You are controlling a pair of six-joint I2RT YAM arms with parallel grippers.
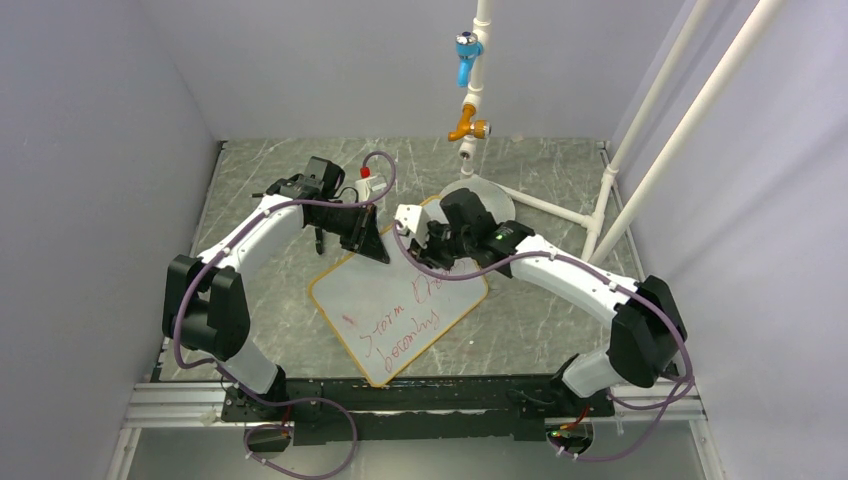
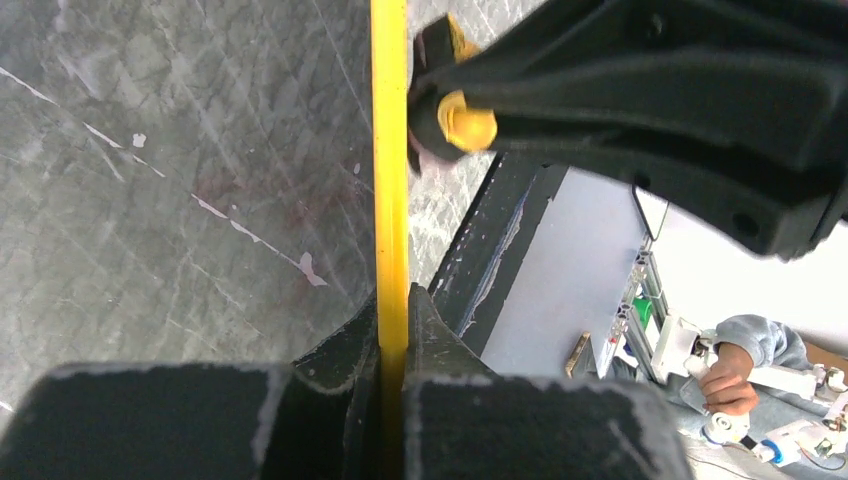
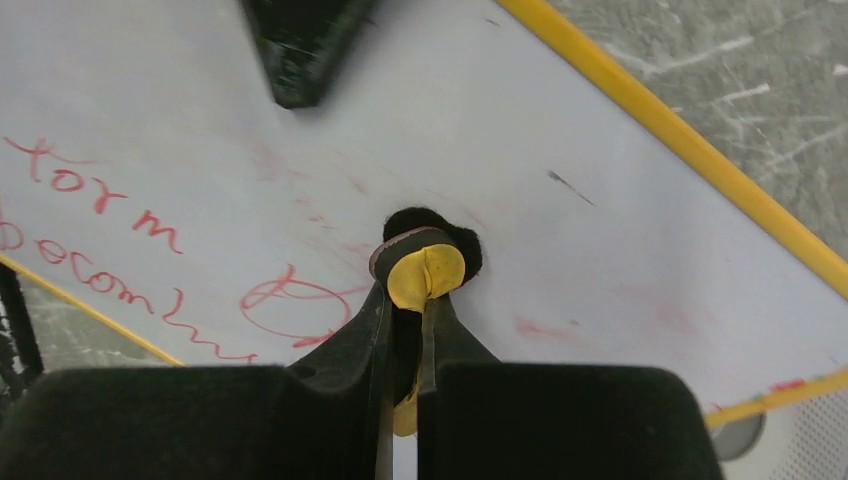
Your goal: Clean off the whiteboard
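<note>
Hiding the far corner of the small rectangular whiteboard with rounded corners and a thin yellow-orange frame [image 1: 385, 300], the two black grippers meet over it in the top view; the round grey disc [image 1: 492, 197] just beyond the whiteboard is half covered by the right arm; the red words are too loosely written to read with certainty. The left wrist view shows the whiteboard only edge-on, as a yellow strip; the left gripper [image 2: 392, 300] is clenched on that frame edge. The right gripper [image 3: 405, 300] is grasping a small yellow eraser with a black felt pad [image 3: 428, 272]; the pad touches the whiteboard's far half. The whiteboard is held up at a slant above the grey marbled surface [image 1: 285, 330], one corner pointing at the arm bases; red handwriting fills its near half; faint red smears mark its far half.
</note>
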